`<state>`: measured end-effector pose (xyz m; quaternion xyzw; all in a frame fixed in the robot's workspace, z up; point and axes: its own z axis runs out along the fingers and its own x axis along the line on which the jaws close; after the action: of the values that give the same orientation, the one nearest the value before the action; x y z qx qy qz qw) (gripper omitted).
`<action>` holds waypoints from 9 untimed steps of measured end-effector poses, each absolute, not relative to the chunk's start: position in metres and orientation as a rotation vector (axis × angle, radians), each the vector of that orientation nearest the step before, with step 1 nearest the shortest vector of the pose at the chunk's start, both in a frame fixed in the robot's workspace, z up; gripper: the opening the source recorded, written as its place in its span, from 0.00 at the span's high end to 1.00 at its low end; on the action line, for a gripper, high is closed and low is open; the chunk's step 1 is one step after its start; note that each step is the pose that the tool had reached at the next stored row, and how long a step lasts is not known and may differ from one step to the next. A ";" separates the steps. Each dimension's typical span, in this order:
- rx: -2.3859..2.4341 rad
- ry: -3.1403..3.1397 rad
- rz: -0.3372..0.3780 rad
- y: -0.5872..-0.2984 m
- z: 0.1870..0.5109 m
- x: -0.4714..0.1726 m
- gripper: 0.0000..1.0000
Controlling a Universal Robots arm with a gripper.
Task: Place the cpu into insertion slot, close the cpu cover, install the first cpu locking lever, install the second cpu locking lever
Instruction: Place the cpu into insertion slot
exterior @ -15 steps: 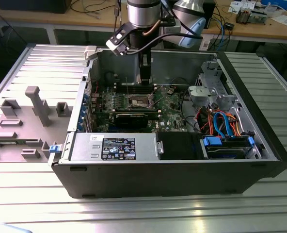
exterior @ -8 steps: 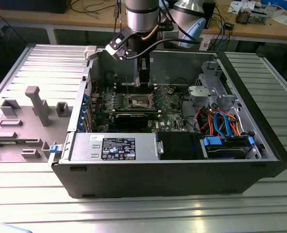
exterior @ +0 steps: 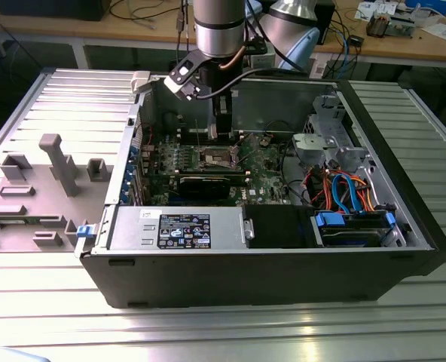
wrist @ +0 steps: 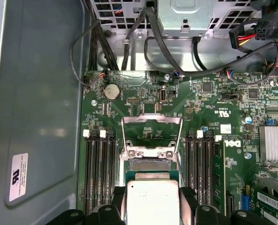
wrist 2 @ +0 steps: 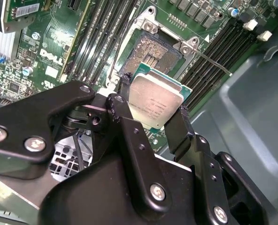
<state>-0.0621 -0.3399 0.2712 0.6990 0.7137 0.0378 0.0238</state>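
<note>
My gripper (wrist 2: 153,112) is shut on the cpu (wrist 2: 156,104), a square silver-topped chip held by two opposite edges between black fingers (wrist 2: 123,101). In the second wrist view it hangs a little above and partly beside the insertion slot (wrist 2: 153,52), whose pin field lies bare. The first wrist view shows the cpu (wrist: 152,202) over the insertion slot (wrist: 150,164), with the cpu cover (wrist: 152,121) swung up and open behind it. Thin locking levers (wrist: 181,140) stand raised on both sides. In the exterior view the gripper (exterior: 221,134) reaches down into the open computer case over the motherboard (exterior: 264,162).
Black memory slots (wrist: 99,173) flank the socket on both sides. A finned heat sink (wrist: 274,143) and a card stand nearby. Cables (wrist: 129,33) and a drive cage (exterior: 332,143) crowd the case. A grey fixture plate (exterior: 53,170) lies at the exterior view's left.
</note>
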 end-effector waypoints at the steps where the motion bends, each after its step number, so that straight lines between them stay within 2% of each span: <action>1: 2.163 2.209 0.117 -0.340 0.271 -0.062 0.45; 9: 2.163 2.209 0.118 -0.340 0.269 -0.062 0.45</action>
<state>-0.0621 -0.3398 0.2693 0.6990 0.7138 0.0380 0.0238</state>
